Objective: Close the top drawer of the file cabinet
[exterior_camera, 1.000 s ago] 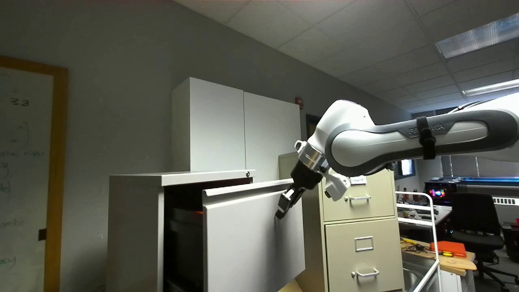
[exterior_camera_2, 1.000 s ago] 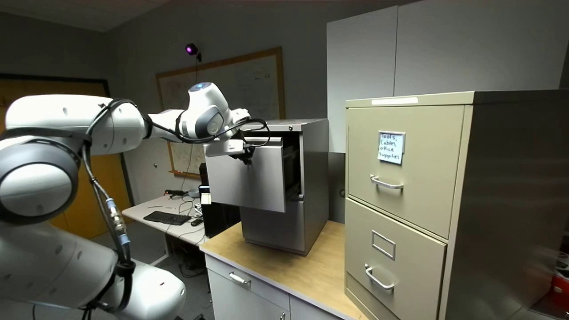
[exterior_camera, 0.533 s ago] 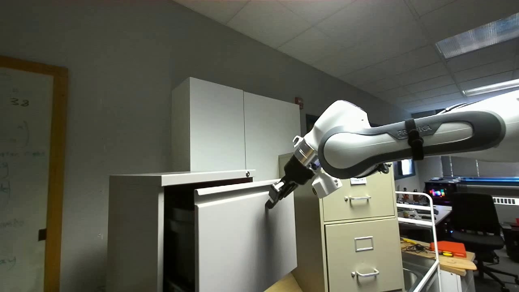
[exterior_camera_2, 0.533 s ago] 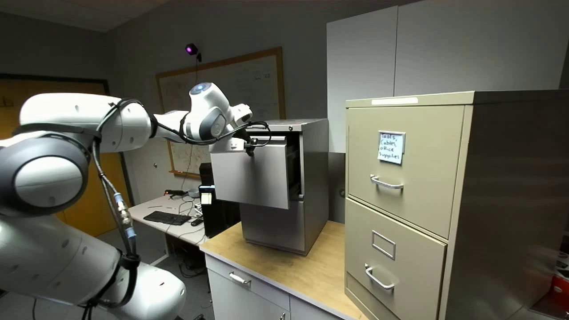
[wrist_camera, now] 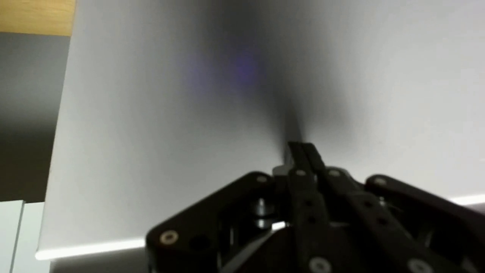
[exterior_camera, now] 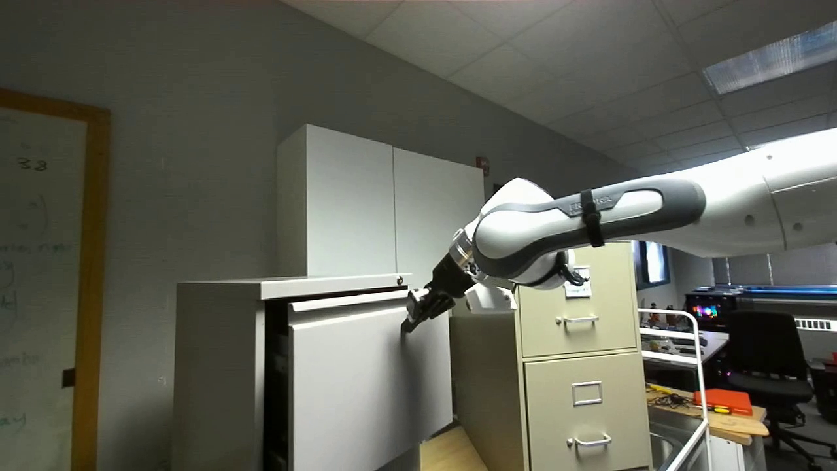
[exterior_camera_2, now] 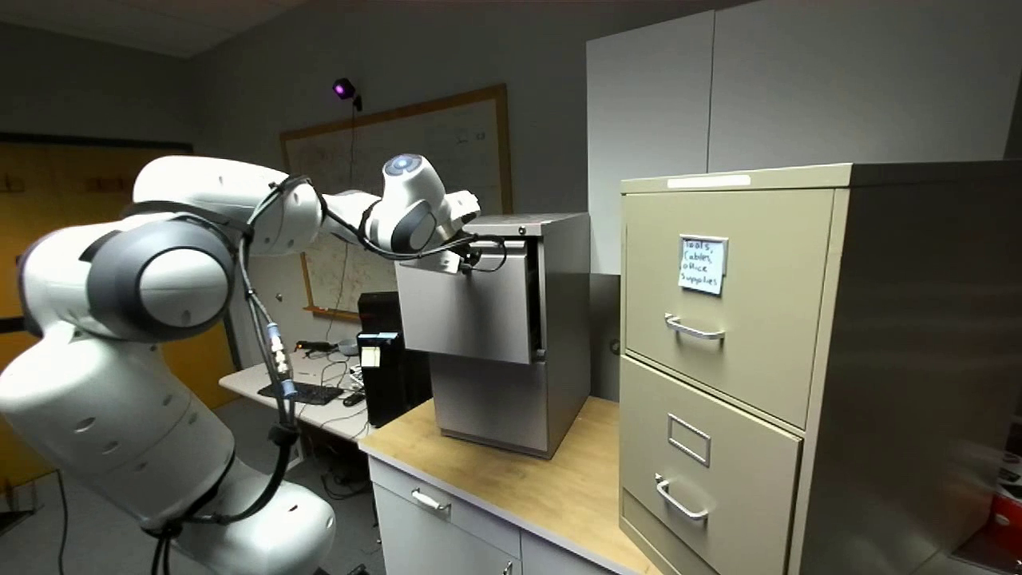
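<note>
Partly closed, the top drawer (exterior_camera_2: 499, 311) stands out of the file cabinet (exterior_camera_2: 565, 335) toward the front edge of the surface (exterior_camera_2: 559, 491); the lower drawer (exterior_camera_2: 491, 403) lies flush. Remaining: a dark gap behind the front panel (exterior_camera: 359, 386), visible in both exterior views; its narrowness suggests that only a short inward push is left. Fingers (wrist_camera: 298, 157) drawn together, nothing held between them, their tips at the upper part of the panel, apparently touching it where their shadow converges; pushing is judged to be the step in hand. Panel: smooth, flat, pale grey, probably painted sheet metal, with a lipped top edge and no visible handle. Cabinet: boxy, flat-topped, near the left edge of the surface and set back from the front edge, as an exterior view gives it. Surface: light wood, straight-edged. Farther along the front edge: a beige cabinet (exterior_camera_2: 742, 359) with flat, faintly glossy drawer faces; behind, a white cupboard (exterior_camera: 350, 203) with two plain doors
</note>
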`<state>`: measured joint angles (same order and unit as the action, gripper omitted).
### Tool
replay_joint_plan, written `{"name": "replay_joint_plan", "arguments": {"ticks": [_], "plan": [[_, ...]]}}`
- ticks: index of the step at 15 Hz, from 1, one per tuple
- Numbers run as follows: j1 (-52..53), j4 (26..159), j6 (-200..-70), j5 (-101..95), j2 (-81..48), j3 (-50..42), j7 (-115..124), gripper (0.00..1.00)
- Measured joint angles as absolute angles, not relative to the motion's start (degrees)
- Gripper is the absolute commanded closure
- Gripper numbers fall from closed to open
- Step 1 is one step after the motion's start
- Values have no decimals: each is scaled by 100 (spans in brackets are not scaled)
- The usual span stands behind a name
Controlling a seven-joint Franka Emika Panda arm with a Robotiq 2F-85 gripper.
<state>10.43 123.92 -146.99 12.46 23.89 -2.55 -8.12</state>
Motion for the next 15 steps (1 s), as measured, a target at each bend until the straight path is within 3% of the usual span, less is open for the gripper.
{"name": "replay_joint_plan", "arguments": {"ticks": [15], "plan": [[877, 10210, -14069, 2064, 456, -249, -929, 96]]}}
